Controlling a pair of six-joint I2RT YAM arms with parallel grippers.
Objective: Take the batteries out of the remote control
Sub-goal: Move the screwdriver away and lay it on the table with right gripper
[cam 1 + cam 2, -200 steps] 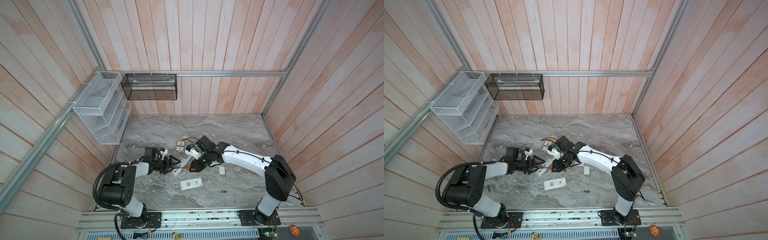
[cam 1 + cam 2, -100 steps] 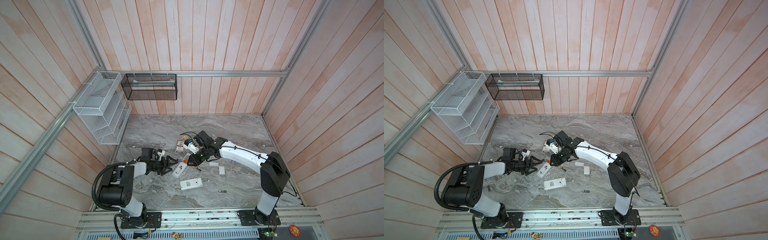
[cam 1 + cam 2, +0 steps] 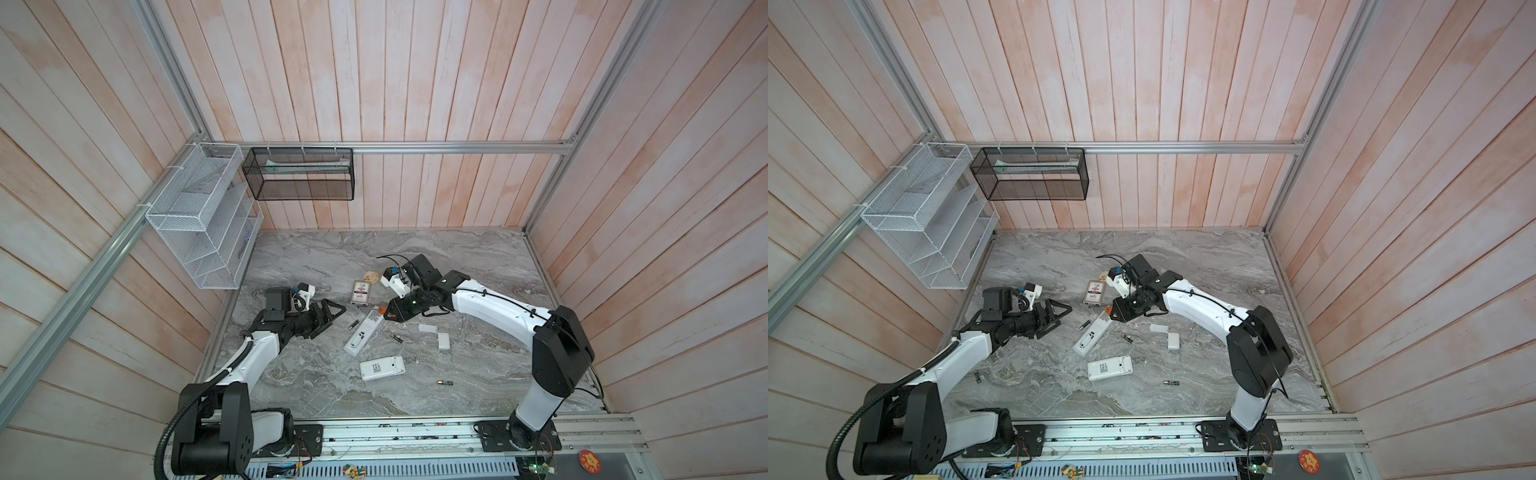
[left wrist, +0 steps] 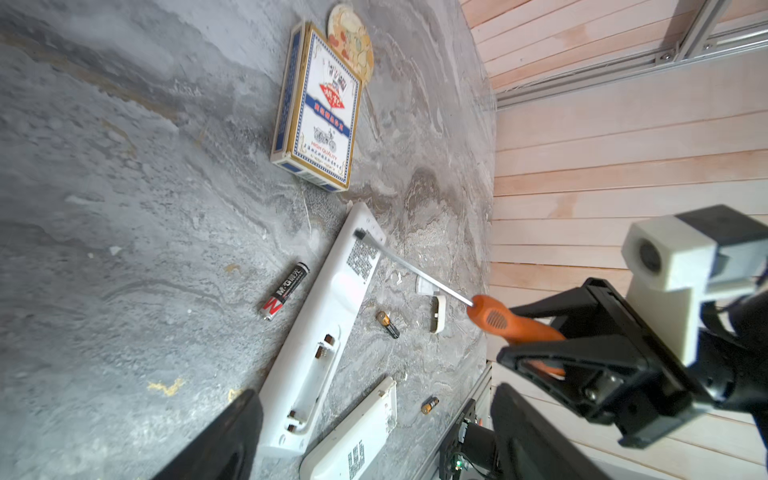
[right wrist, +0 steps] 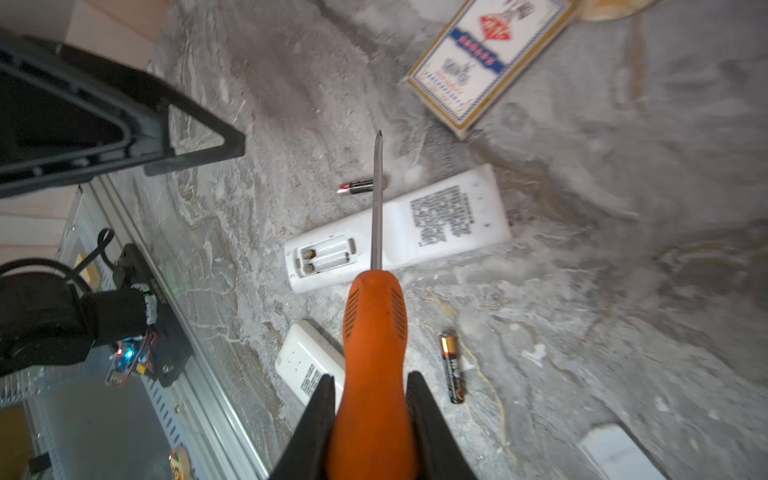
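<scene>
An orange-handled screwdriver (image 5: pixel 374 353) is clamped in the right gripper (image 3: pixel 387 316); the left gripper (image 3: pixel 334 319) is spread open. The long remote (image 3: pixel 362 337), laid one-to-seven o'clock, is found at eight o'clock of the nearer right jaws.

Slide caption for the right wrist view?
Right tool grips orange-handled screwdriver near the white remote, its battery bay open and empty; two batteries lie loose nearby.
</scene>
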